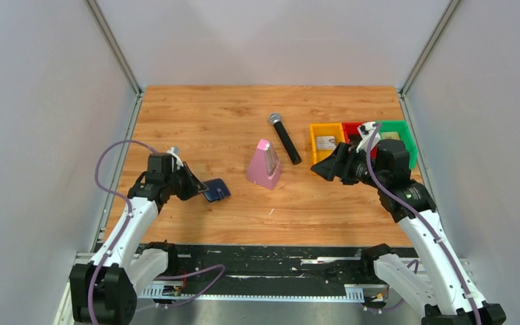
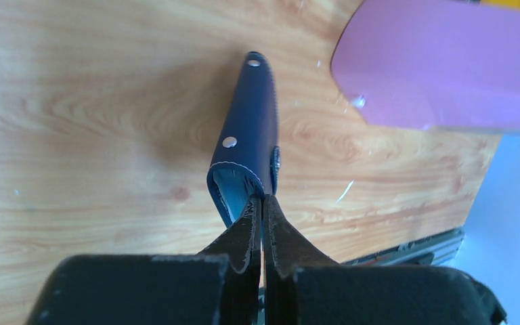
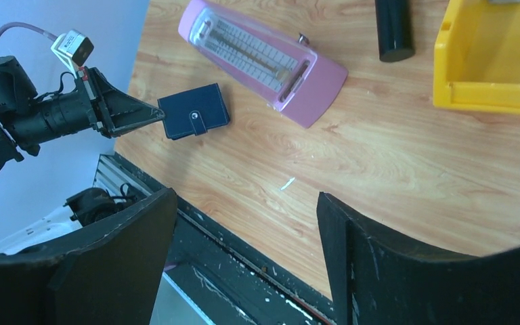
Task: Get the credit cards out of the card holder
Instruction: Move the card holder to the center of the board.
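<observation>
Both arms share one wood-grain worktop [image 1: 210,115], so we plan from the biggest piece down. Our black two-finger right tool [image 3: 245,203] hangs released, jaws wide with nothing between them, well apart from the job. We judge it should come across low and slow. Our left tool [image 2: 263,200] is clenched, its tips touching the near edge of the holder. It pinches that edge, so we would trust it as an anchor. The pink wedge-shaped metronome [image 3: 264,61] sits near the path, so we would approach from the near side. The small navy-blue folding card holder [image 3: 176,115] is held above the worktop at the left tool's tips, folded shut. Its snap tab [image 3: 210,120] looks fastened, so we should pop that first. No credit cards show yet.
</observation>
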